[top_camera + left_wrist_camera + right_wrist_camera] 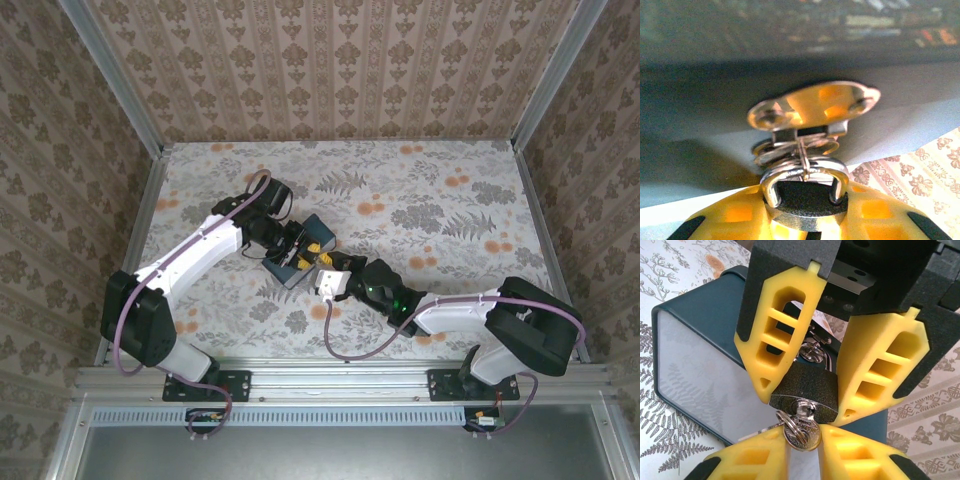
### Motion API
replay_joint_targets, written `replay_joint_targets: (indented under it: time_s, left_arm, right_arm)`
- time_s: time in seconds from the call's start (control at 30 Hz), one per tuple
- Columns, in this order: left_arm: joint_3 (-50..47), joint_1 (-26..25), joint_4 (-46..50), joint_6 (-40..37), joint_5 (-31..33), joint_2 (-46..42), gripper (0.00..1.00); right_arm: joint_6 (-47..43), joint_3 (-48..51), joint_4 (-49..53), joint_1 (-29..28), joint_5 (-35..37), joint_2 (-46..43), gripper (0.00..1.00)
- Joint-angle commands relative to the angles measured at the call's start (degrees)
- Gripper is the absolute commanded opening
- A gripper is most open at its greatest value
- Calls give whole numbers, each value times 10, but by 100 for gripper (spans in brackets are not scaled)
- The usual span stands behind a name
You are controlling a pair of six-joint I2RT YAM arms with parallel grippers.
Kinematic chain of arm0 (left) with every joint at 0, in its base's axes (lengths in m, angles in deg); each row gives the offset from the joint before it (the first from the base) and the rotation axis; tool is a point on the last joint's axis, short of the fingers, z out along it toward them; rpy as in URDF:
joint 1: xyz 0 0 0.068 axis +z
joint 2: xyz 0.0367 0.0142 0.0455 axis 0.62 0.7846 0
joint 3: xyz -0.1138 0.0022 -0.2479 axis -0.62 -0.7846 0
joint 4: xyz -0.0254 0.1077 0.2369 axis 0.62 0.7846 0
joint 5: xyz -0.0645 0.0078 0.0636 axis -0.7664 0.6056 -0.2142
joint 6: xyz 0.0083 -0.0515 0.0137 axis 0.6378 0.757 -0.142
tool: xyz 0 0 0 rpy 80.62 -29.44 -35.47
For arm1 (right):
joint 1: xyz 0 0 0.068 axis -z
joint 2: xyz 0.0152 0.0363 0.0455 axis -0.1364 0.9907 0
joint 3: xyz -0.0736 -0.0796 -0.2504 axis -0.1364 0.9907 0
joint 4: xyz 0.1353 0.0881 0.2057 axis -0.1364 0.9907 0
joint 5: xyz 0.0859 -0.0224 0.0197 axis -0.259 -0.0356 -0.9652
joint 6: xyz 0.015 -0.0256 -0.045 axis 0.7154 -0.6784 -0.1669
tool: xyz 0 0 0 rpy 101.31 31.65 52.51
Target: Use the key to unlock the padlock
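Observation:
The small dark padlock (807, 387) hangs by its shackle (771, 184) from the metal hasp (812, 105) of the dark blue tin (700, 355). My left gripper (802, 405) comes in from above in the right wrist view and is shut on the padlock body (805, 200). The pale key (807, 432) sits in the keyhole on the padlock's underside, and a thin ring (790, 426) hangs from it. My right gripper (804, 435) has its yellow fingers open on both sides of the key head. From above, both grippers meet at the tin (320, 232).
The tin lies on the floral tablecloth (450, 200) near the table's middle. Patterned walls (330, 70) close off the back and both sides. A cable (350, 345) loops from the right arm near the front edge.

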Motion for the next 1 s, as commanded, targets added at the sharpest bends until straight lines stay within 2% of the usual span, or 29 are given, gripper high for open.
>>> replay_joint_targets:
  time_s: [0.0, 0.27, 0.43, 0.57, 0.97]
  left_arm:
    - [-2, 0, -12, 10, -17, -25, 15]
    - [-2, -2, -15, 11, -16, -22, 15]
    - [-3, -6, -19, 15, -16, -20, 15]
    - [-4, -7, -19, 17, -16, -20, 15]
    - [-5, -9, -21, 17, -16, -18, 15]
  right_arm:
    - [-6, -26, -1, -6, -12, -16, 22]
    - [-3, -29, 17, -12, -13, -23, 19]
    - [0, -33, 27, -20, -14, -27, 12]
    - [1, -31, 24, -26, -10, -28, 17]
    - [-14, -44, 7, -40, -10, -28, 23]
